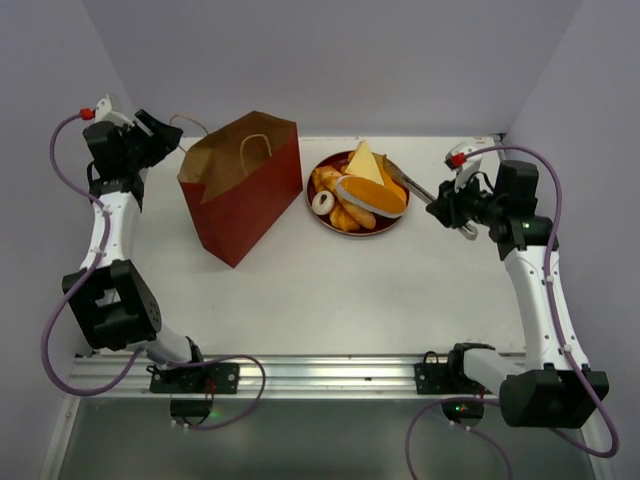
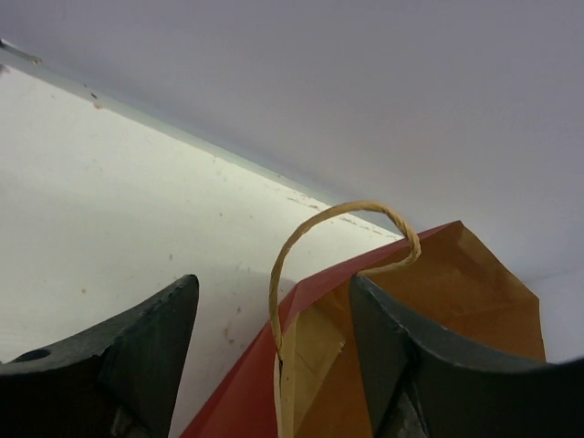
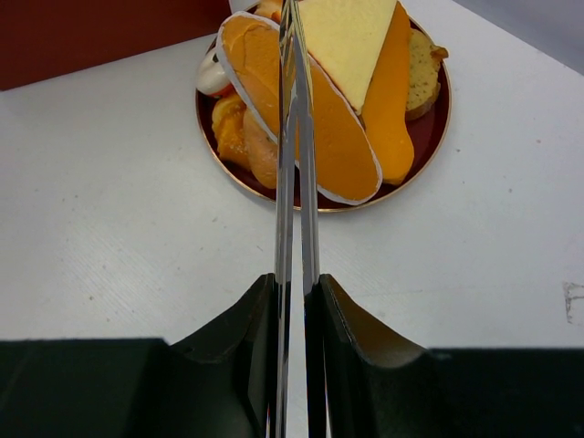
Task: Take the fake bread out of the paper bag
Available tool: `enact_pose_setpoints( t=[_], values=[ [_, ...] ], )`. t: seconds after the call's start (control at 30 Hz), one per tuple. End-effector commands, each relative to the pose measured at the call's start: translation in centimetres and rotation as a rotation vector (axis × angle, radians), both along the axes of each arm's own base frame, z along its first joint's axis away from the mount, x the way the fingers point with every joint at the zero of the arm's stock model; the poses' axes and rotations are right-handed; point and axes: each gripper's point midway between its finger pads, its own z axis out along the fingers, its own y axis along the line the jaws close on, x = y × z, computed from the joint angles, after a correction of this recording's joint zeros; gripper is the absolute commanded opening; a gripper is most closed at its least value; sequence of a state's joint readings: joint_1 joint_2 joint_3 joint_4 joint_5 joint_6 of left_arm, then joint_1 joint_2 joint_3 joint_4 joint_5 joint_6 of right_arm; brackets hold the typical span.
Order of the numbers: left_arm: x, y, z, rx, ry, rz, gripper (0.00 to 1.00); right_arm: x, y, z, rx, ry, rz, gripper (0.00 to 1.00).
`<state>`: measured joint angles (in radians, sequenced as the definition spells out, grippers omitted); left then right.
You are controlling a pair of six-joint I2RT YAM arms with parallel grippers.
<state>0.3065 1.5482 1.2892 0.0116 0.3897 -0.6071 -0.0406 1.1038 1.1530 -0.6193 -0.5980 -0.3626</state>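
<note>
My left end effector: apart, framing cord handle of paper bag; snagging could topple bag. My right end effector: clamped on tongs; tips may scatter plated fake bread

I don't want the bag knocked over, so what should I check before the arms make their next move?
1. Left gripper open: ok, jaws apart with the cord handle between them, not gripped.
2. Right gripper shut on the tongs: ok.
3. Paper bag upright, mouth open: ok.
4. Bag empty inside: cannot tell, bottom hidden.
5. Fake bread on the plate: ok, piled there.
6. Tong tips empty: ok, closed above the bread.
</note>
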Motion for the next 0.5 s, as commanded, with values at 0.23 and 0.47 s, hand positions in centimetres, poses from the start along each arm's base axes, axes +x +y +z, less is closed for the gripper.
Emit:
enact_pose_setpoints(
  t=[0.23,0.47],
  values=[
    [-5.5,-0.7,11.6,0.19,-0.298,0.035,0.76,2.7,-3.7,-1.0,0.062,0.063,-0.161,0.24],
    [-12.7,-3.6,8.8,0.279,-0.341,0.016,0.76,6.1,-10.8,-6.9,0.079,0.19,-0.393,0.28]
  ],
)
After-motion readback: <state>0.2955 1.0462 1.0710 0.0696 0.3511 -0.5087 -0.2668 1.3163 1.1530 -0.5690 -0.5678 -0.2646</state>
